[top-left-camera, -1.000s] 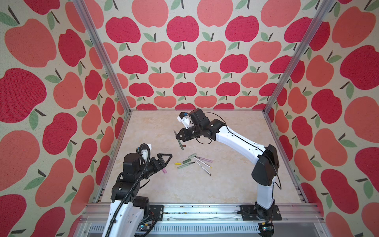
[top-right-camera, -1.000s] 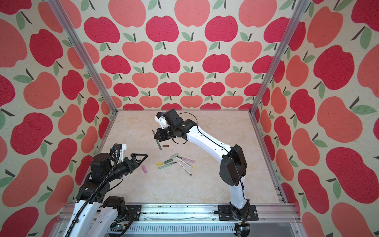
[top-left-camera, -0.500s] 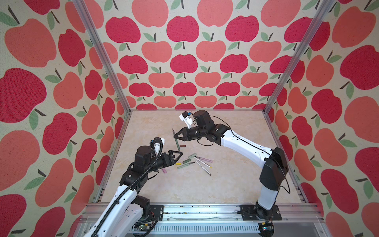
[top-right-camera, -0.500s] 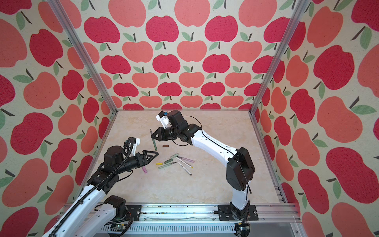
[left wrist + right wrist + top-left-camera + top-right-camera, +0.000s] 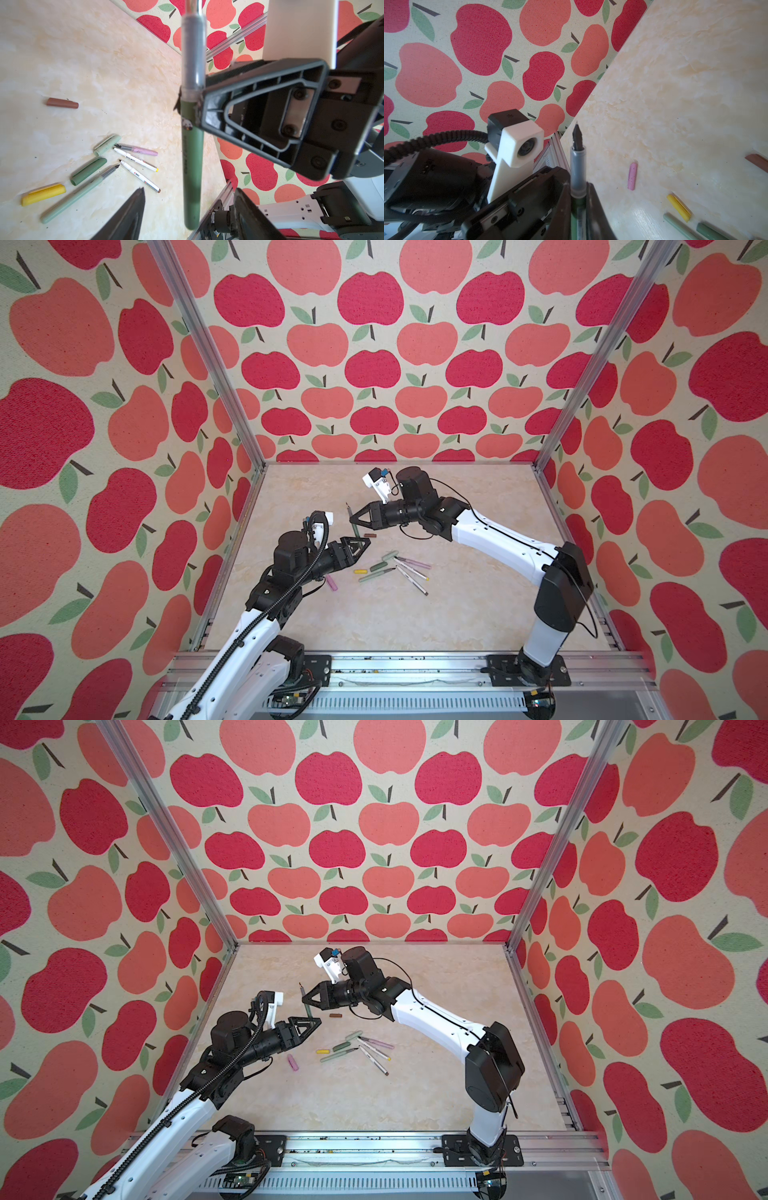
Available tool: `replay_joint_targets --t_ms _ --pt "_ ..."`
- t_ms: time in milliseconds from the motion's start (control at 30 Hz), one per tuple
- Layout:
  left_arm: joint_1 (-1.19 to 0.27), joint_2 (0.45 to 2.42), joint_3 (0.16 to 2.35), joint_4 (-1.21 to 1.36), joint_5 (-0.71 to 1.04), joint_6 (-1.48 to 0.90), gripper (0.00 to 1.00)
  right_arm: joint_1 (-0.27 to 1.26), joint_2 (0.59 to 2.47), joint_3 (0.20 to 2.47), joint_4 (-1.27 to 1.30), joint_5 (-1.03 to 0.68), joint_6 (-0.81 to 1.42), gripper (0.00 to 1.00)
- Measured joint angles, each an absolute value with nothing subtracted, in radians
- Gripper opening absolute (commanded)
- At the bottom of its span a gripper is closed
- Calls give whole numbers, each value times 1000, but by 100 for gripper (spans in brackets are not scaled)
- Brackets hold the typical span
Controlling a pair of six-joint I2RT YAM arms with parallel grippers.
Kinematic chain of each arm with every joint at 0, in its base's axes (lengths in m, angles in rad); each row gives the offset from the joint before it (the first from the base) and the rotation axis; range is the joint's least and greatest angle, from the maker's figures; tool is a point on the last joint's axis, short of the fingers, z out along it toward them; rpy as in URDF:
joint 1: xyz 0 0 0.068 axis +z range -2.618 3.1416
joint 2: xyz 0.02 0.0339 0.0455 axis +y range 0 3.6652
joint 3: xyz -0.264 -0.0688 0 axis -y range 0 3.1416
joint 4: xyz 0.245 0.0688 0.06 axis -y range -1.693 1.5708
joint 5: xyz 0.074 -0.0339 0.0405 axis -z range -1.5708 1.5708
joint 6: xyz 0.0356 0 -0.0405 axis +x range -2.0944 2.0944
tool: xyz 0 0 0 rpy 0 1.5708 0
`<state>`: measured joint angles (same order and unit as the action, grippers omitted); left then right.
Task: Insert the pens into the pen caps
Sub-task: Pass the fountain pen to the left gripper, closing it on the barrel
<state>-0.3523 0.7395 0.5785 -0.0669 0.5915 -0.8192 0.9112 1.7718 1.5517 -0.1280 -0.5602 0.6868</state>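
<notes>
Moved: left gripper (image 5: pixel 363 544) has come in from the near left to the lower end of the dark green pen (image 5: pixel 191 158), its jaws narrowing on the way; right gripper (image 5: pixel 356 519) has shifted a little left with the pen.
Right jaws: shut on the dark green pen where grey neck meets barrel, held above the table (image 5: pixel 457 614) left of middle, tip pointing up and far.
Left jaws: partly open and empty; the pen's blunt end sits between them, with no contact visible.
Caps: all five lie loose. These are brown cap (image 5: pixel 62 103) farthest, pink cap (image 5: pixel 632 176) near left, and yellow cap (image 5: pixel 43 194), dark green cap (image 5: pixel 89 170) and pale green cap (image 5: pixel 107 144) in the middle cluster.
Other pens: pale green pen (image 5: pixel 79 193), pink pen (image 5: pixel 137 150) and two white pens (image 5: pixel 135 159) (image 5: pixel 140 176) lie in the cluster, tips bare.
Done: nothing capped.
Left: all five pairings; the step in hand looks like a handover or steadying of the dark green pen.
</notes>
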Motion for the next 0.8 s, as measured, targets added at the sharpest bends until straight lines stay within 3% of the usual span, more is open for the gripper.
replay_joint_targets --t_ms 333,800 --pt "-352 753 583 -46 579 -841 46 929 1766 1542 -101 -596 686 6" --pt "-352 753 585 -39 556 -847 31 942 1759 1532 -109 -597 672 6"
